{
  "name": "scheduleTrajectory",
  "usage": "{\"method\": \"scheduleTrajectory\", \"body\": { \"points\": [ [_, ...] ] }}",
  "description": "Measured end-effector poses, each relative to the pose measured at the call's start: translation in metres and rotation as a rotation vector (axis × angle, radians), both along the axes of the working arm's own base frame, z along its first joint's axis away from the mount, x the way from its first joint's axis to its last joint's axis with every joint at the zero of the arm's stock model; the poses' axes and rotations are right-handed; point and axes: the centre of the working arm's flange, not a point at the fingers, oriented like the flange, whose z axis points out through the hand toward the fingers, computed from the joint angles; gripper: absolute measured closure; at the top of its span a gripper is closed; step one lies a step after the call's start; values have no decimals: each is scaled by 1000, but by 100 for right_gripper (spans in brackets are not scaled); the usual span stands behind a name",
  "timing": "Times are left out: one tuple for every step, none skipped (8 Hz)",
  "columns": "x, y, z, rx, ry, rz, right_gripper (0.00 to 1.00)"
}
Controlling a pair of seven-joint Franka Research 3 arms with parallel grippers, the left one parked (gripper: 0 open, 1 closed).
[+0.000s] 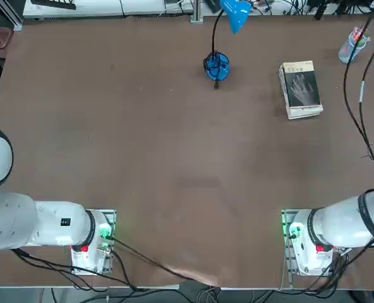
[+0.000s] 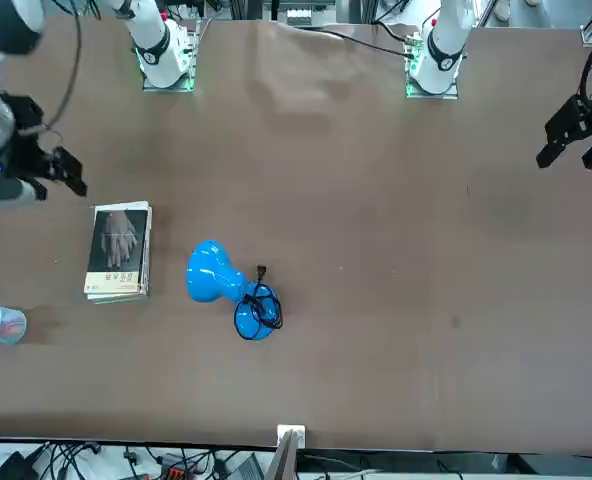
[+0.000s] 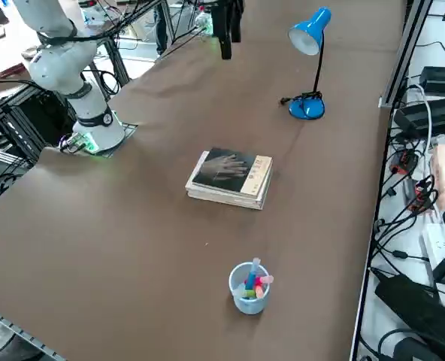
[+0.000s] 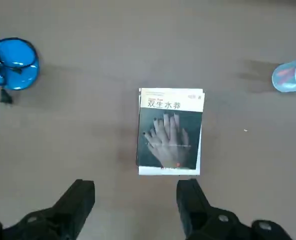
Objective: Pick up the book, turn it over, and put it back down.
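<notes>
The book lies flat at the table's far right with its dark grey cover and pale hand picture facing up. It also shows in the front view, the side view and the wrist view. It seems to rest on a thicker pale volume whose edges stick out beneath it. My right gripper hangs well above the table, on the robot's side of the book, open and empty. In the front view the right gripper is at the left edge.
A blue desk lamp stands on the far middle of the table, left of the book, with its base in the wrist view. A clear cup of coloured sticks sits near the far right corner. A black cable runs along the right edge.
</notes>
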Motion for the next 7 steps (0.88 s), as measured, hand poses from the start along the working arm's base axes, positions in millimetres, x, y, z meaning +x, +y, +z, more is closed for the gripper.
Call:
{"method": "scheduleTrajectory", "body": {
  "points": [
    [-7, 2, 17, 2, 7, 2, 0],
    [-13, -2, 28, 2, 19, -5, 0],
    [-21, -7, 32, 2, 40, -14, 0],
    [-27, -11, 33, 3, 52, -20, 0],
    [-33, -14, 31, 4, 50, -26, 0],
    [-41, -16, 26, 6, 44, -32, 0],
    [-48, -17, 22, 7, 41, -42, 0]
  ]
}}
